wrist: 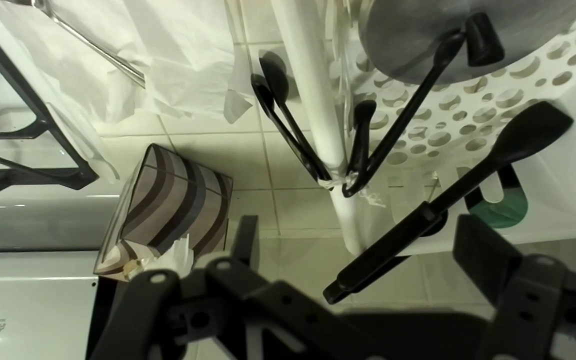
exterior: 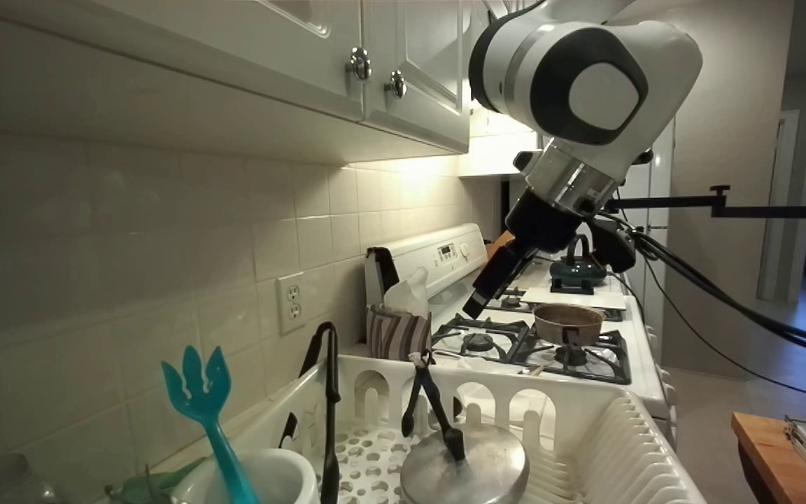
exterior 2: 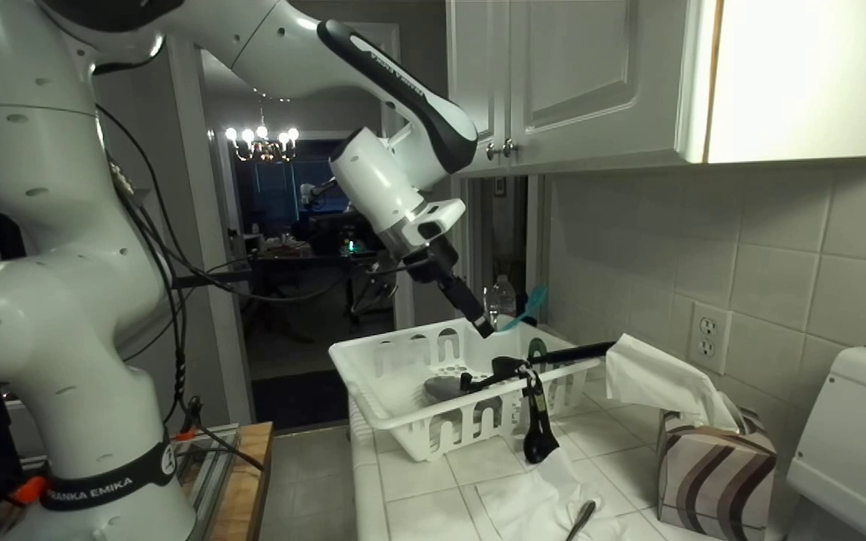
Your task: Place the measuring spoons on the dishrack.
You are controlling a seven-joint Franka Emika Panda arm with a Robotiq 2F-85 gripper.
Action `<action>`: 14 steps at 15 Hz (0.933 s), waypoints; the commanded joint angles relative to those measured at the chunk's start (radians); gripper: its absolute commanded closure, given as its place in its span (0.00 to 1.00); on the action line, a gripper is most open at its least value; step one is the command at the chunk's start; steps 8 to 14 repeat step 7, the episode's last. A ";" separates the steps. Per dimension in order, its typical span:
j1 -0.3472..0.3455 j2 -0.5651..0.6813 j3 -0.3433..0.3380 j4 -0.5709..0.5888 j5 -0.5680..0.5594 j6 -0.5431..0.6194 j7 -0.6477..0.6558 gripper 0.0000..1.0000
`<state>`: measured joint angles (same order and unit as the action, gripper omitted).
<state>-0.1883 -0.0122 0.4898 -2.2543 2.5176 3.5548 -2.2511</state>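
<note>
The measuring spoons are a tied black bunch hanging over the rim of the dishrack, as the wrist view shows. Some spoons (wrist: 290, 130) hang outside the rack and others (wrist: 403, 122) lean inside, with one end over the steel lid. The bunch also shows in both exterior views (exterior: 436, 402) (exterior 2: 537, 421). The white dishrack (wrist: 313, 85) stands on the tiled counter and shows in both exterior views (exterior: 585, 392) (exterior 2: 380, 413). My gripper (wrist: 363, 247) is open and empty. In both exterior views (exterior: 474, 308) (exterior 2: 485, 328) it is above the spoons, apart from them.
A black spatula (wrist: 388, 255) leans across the rack's corner by the wall. The steel lid (exterior: 469, 465) lies in the rack. A striped tissue box (exterior 2: 715, 473), stove (exterior: 473, 336) with a pot (exterior: 567, 325), teal forked utensil (exterior: 200, 392) and overhead cabinets (exterior: 235, 63) are nearby.
</note>
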 commanded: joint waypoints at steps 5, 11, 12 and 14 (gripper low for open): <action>0.000 0.000 -0.009 0.004 0.000 0.000 0.005 0.00; 0.000 0.000 -0.009 0.005 0.000 0.000 0.005 0.00; 0.000 0.000 -0.009 0.005 0.000 0.000 0.005 0.00; 0.000 0.000 -0.009 0.005 0.000 0.000 0.005 0.00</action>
